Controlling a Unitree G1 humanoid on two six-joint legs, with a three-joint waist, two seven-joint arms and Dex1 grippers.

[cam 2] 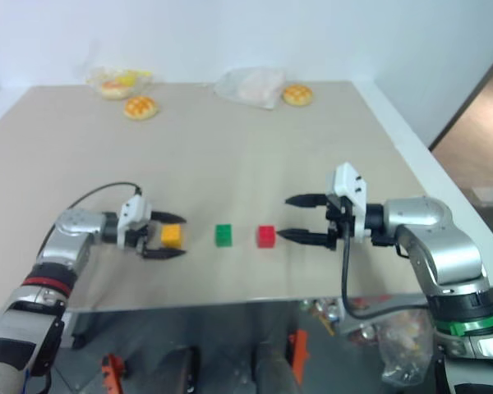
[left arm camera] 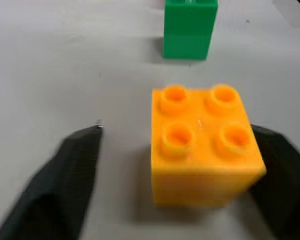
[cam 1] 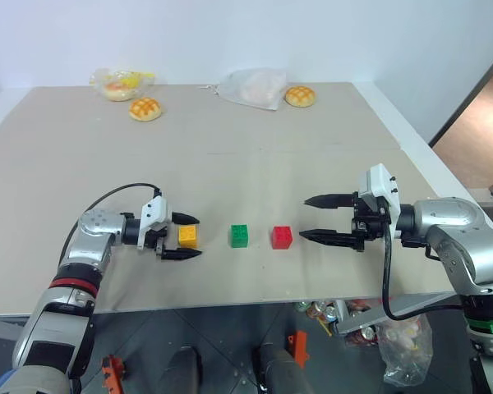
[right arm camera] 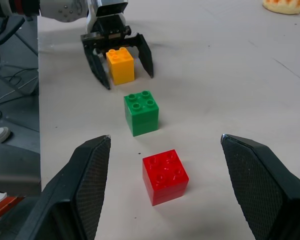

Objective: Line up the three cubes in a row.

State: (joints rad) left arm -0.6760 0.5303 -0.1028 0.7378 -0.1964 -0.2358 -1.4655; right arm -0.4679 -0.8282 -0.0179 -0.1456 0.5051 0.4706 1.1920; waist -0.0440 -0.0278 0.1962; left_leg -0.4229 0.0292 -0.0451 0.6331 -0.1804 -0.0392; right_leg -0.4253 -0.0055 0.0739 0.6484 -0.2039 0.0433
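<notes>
Cubes sit in a row on our table (cam 1: 255, 164): orange-yellow cube (cam 1: 187, 236), green cube (cam 1: 239, 235), red cube (cam 1: 282, 237). Our left gripper (cam 1: 186, 236) is spread around the orange-yellow one; our right gripper (cam 1: 312, 217) hangs spread just beside the red.

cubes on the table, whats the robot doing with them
The robot is lining up three studded cubes near the table's front edge. The orange-yellow cube, green cube and red cube already sit in a row, apart from one another. The left gripper is open with its fingers on either side of the orange-yellow cube, which rests on the table. The right gripper is open beside the red cube, not touching it. Two buns and some plastic bags lie at the far edge.
</notes>
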